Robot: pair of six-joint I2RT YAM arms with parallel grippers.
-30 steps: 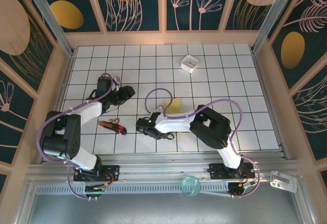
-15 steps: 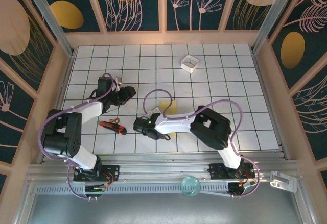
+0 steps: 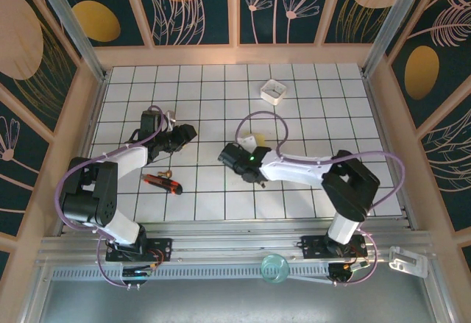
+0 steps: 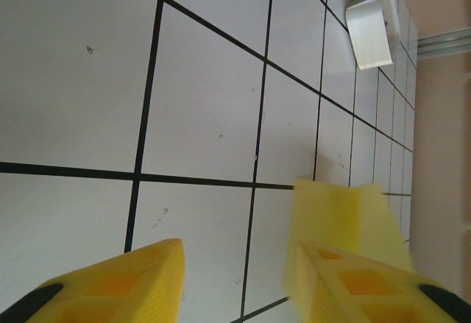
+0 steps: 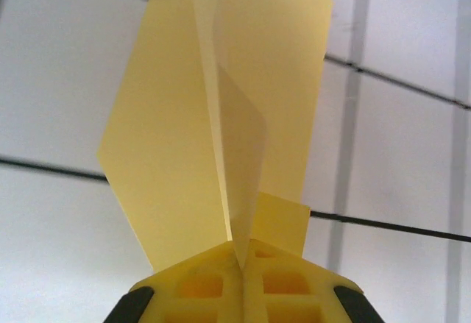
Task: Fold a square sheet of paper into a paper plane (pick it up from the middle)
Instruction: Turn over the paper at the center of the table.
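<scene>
The square sheet of paper is now a folded yellow paper plane (image 5: 169, 139) with a central ridge and two wings. It stands up from my right gripper (image 5: 241, 253), which is shut on the ridge at its lower end. From above, the right gripper (image 3: 232, 154) is near the table's middle, and the paper (image 3: 248, 142) shows just past it, pale. My left gripper (image 3: 184, 133) rests to its left, apart from it. In the left wrist view the left gripper (image 4: 239, 264) is open over bare tiles, and the paper (image 4: 331, 213) shows beyond the right finger.
A small white square box (image 3: 273, 90) sits at the back of the grid table, also visible as the white box (image 4: 372, 25). A red and black tool (image 3: 162, 183) with a small gold piece (image 3: 166, 172) lies near the left arm. Wooden walls (image 3: 383, 109) ring the table.
My right arm has swung out to the right, and its gripper has moved back and to the right with the paper, closing fully on it. The left arm has not moved.
</scene>
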